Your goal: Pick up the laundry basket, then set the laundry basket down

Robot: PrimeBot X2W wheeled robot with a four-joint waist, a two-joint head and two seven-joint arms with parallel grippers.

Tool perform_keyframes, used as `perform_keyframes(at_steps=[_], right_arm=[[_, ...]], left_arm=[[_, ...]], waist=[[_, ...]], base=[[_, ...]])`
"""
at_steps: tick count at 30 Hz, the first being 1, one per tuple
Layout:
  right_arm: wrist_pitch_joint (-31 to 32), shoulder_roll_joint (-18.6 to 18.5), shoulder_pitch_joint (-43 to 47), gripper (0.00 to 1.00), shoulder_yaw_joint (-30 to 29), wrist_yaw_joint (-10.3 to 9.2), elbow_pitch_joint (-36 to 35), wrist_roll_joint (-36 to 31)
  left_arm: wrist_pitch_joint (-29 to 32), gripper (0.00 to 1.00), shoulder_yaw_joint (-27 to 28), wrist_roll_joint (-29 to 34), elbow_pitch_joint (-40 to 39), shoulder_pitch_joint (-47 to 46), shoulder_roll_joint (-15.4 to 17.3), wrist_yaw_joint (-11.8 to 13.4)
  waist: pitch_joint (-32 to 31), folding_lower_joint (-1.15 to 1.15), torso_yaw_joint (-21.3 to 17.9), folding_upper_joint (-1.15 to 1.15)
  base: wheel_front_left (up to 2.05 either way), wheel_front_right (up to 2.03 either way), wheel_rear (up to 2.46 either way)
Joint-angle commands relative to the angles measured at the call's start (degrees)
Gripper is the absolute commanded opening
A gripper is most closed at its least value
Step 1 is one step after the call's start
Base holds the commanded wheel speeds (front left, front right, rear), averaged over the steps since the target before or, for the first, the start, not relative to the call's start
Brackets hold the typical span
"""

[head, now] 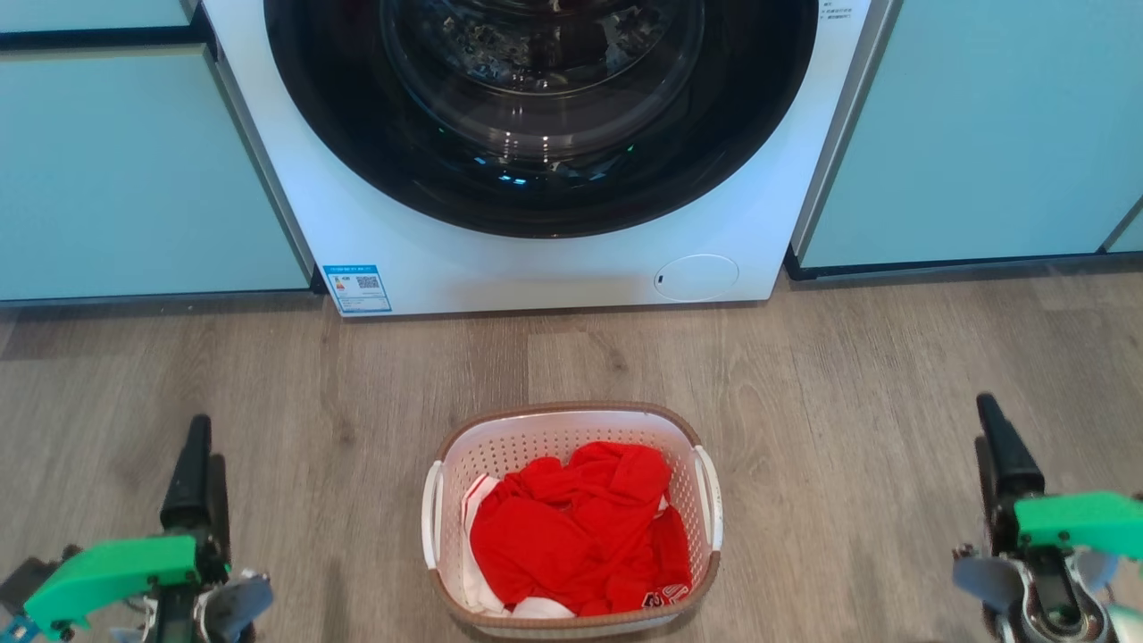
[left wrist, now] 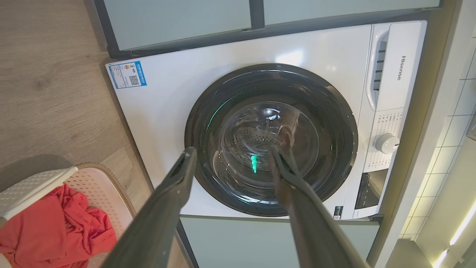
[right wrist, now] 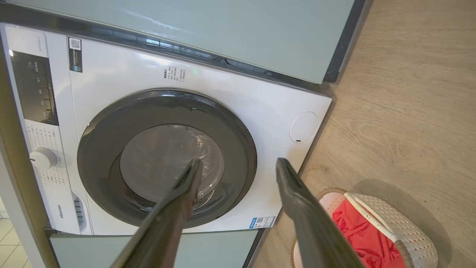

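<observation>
On the floor [head: 804,375] before the washing machine [head: 536,277], the laundry basket [head: 536,446] of red clothes [head: 571,536] sits midway between left gripper [left wrist: 233,149] and right gripper [right wrist: 240,162], one white handle [head: 432,513] toward each. Both jaws stand spread, empty, neither nearer.

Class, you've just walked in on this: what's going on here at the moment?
Nothing is being handled yet. The laundry basket, with red clothing inside, sits on the wood floor in front of a white washing machine. The left gripper and the right gripper are both open and empty, one on each side of the basket and clear of its handles.
</observation>
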Motion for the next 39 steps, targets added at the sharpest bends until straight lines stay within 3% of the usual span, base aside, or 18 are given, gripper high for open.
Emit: perform_keyframes(at_steps=[1, 22, 35, 39], right_arm=[[-0.7, -0.4, -3.8, 1.00, -0.1, 0.11, -3.1, -1.9], [-4.4, -1.2, -6.0, 1.00, 7.5, 0.18, -12.0, -32.1], [-6.5, -2.2, -6.9, 1.00, 11.5, 0.21, -15.3, -46.7], [-7.2, -2.8, -6.8, 1.00, 12.7, 0.22, -15.2, -51.3]], left_arm=[[-0.5, 1.00, 1.4, 1.2, -2.6, -3.4, 0.6, -0.1], [-4.2, 1.00, 3.5, 20.9, -10.7, -5.2, 0.7, 0.2], [-6.3, 1.00, -4.0, 40.5, -17.3, -4.5, 0.7, 8.7], [-7.0, 1.00, -7.3, 47.2, -17.4, -4.3, 0.7, 10.1]], waist=[[0.0, 0.00, 0.0, 0.00], [0.0, 0.00, 1.1, 0.00], [0.0, 0.00, 1.4, 0.00], [-0.2, 0.00, 1.4, 0.00]], base=[[0.00, 0.00, 0.00], [0.00, 0.00, 0.00], [0.00, 0.00, 0.00], [0.00, 0.00, 0.00]])
